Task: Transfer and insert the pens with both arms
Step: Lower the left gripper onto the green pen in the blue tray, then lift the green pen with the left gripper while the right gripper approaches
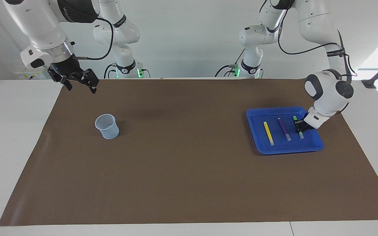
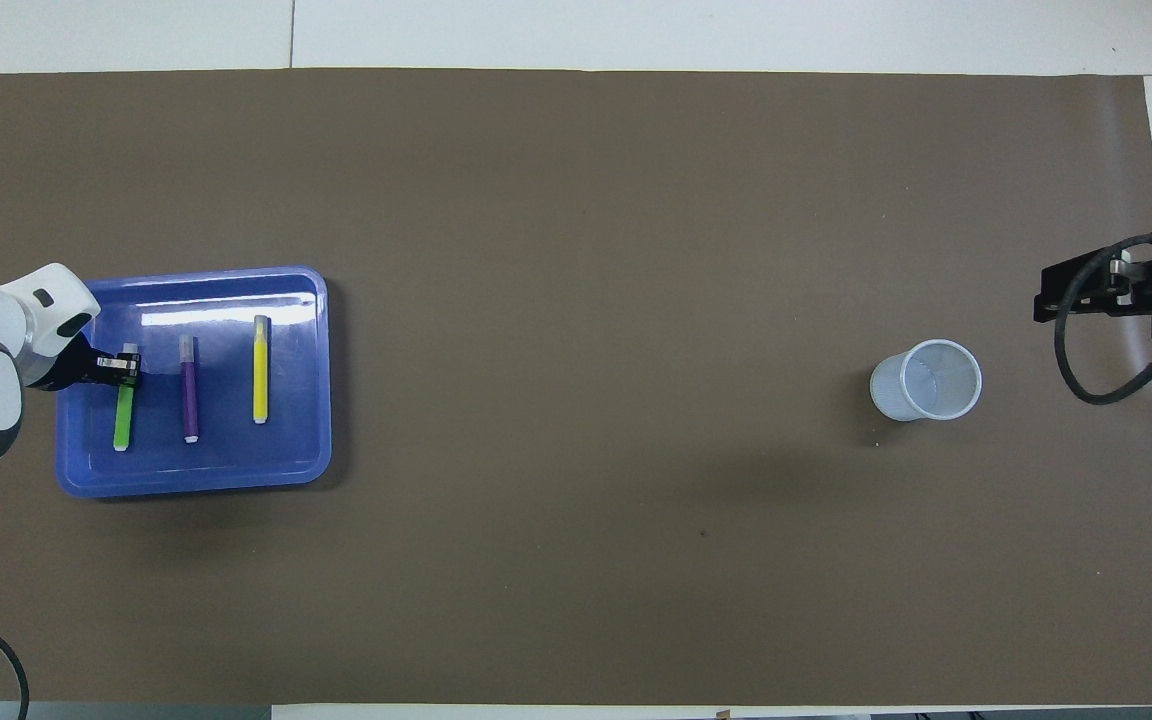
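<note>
Three pens lie side by side in a blue tray [image 1: 258, 131] [image 2: 236, 450] at the left arm's end of the table. They are a yellow pen [image 1: 268, 132] [image 2: 260, 370], a purple pen [image 1: 284, 128] [image 2: 189, 390] and a green pen [image 1: 301, 134] [image 2: 123, 420]. My left gripper [image 1: 301, 126] [image 2: 122, 368] is down in the tray, its fingers shut on the green pen near its whitish cap end. The pen still lies flat. My right gripper [image 1: 80, 88] [image 2: 1101, 310] is open and empty. It waits in the air over the mat's edge at the right arm's end.
A translucent plastic cup [image 1: 107, 126] [image 2: 926, 380] stands upright on the brown mat [image 1: 189, 164] toward the right arm's end of the table. My two white arms with green-lit bases [image 1: 126, 70] stand at the robots' edge of the table.
</note>
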Robot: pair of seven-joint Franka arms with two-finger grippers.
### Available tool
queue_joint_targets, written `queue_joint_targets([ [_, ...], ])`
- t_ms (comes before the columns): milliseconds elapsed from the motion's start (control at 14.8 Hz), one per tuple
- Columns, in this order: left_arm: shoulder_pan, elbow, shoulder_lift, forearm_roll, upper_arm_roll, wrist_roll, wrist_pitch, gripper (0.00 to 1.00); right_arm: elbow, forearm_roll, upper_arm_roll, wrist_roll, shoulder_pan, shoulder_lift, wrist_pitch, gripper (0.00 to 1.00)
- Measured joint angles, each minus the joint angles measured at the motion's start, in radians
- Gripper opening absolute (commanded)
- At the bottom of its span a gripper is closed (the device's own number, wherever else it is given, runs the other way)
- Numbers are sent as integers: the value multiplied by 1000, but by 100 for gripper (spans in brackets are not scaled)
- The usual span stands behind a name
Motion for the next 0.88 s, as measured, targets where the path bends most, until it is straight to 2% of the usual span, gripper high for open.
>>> queue_joint_targets([
  [203, 0, 39, 0, -9, -1, -1, -49, 0, 0, 0, 0, 0, 0, 0, 0, 100],
  [540, -3, 186, -2, -49, -6, -30, -255, 0, 0, 0, 2, 0, 2, 0, 0, 100],
  [743, -13, 281, -5, -63, -13, -124, -398, 0, 0, 0, 3, 0, 3, 0, 0, 100],
  [878, -33, 356, -14, -113, -21, -259, -505, 0, 0, 0, 3, 0, 3, 0, 0, 100],
])
